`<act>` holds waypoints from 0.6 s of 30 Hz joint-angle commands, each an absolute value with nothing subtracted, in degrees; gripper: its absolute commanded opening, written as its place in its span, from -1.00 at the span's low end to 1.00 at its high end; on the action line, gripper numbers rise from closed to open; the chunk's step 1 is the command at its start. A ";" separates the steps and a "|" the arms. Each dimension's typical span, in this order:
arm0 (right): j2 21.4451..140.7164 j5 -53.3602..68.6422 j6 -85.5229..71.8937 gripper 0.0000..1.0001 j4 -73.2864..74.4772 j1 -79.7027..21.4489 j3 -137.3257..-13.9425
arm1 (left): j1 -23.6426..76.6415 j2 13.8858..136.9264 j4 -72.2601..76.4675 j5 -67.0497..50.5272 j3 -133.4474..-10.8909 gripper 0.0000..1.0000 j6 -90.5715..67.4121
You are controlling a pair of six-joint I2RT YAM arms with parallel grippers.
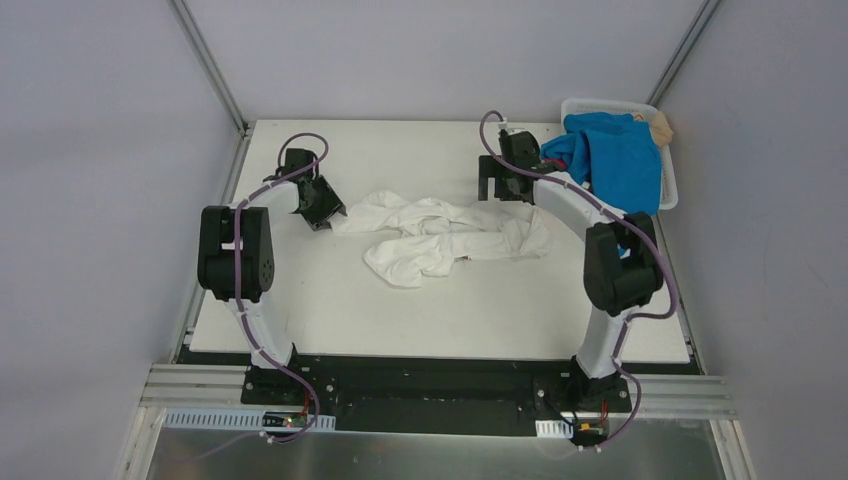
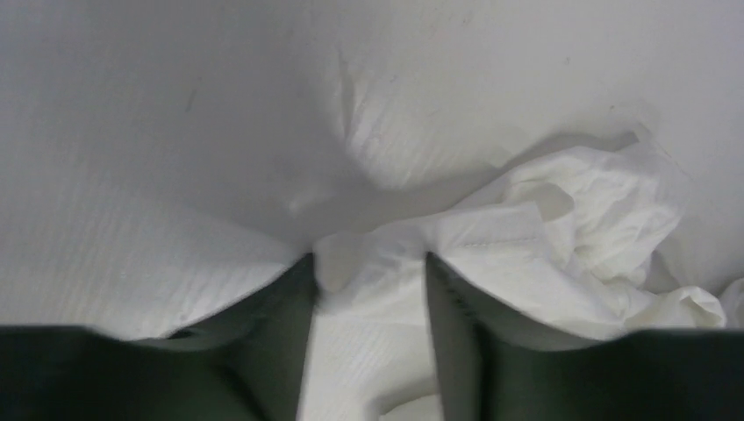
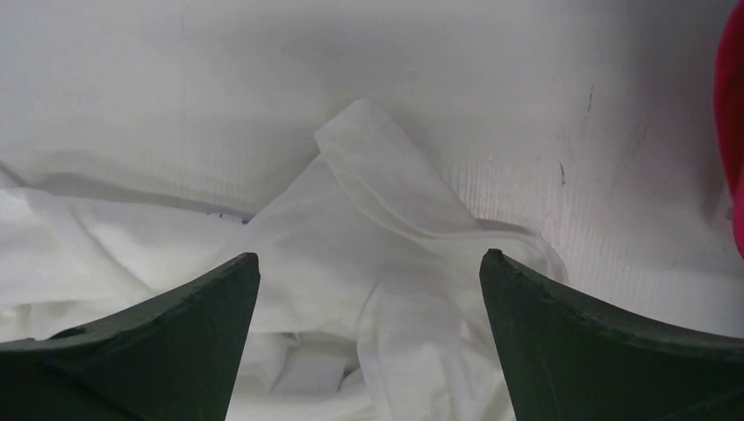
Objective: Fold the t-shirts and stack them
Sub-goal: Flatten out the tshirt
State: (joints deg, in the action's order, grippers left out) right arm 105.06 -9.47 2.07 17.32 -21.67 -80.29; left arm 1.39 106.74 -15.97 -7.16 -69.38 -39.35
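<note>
White tee (image 1: 445, 238) is on the table (image 1: 450, 320), well to the left of the basket (image 1: 600, 102), and it's a crumpled rope of soft cloth, twisted into long ridges with one lobe sagging toward the arms. No print shows from above, just plain white. The table itself has a fine ribbed texture, clear in both wrist views.

Left gripper (image 2: 368, 261) is down at the tee's end farthest from the basket. Its dark, tapered fingers (image 2: 276, 342) stand partway apart with a folded lip of the hem between the tips. There's a clear gap, with ribbed surface showing through it, so nothing is clamped.

Right gripper (image 3: 368, 256) is at the tee's end nearest the basket, just left of the basket. The jaws are spread wide and empty over a folded white flap.

The basket is rigid white plastic with rounded corners. The blue tee (image 1: 620, 160) spills over its near rim in a heavy drape. A sliver of magenta tee (image 3: 733, 132) shows at the edge of the right wrist view, and a knob of tan tee (image 1: 661, 125) sits at the basket's far right corner.

Count: four tees, one basket, two grippers.
</note>
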 commanded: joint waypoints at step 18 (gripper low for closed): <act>124.89 -1.94 2.22 0.47 22.84 -17.87 -99.81 | 1.98 102.30 -10.18 -12.25 -63.37 -1.00 -35.52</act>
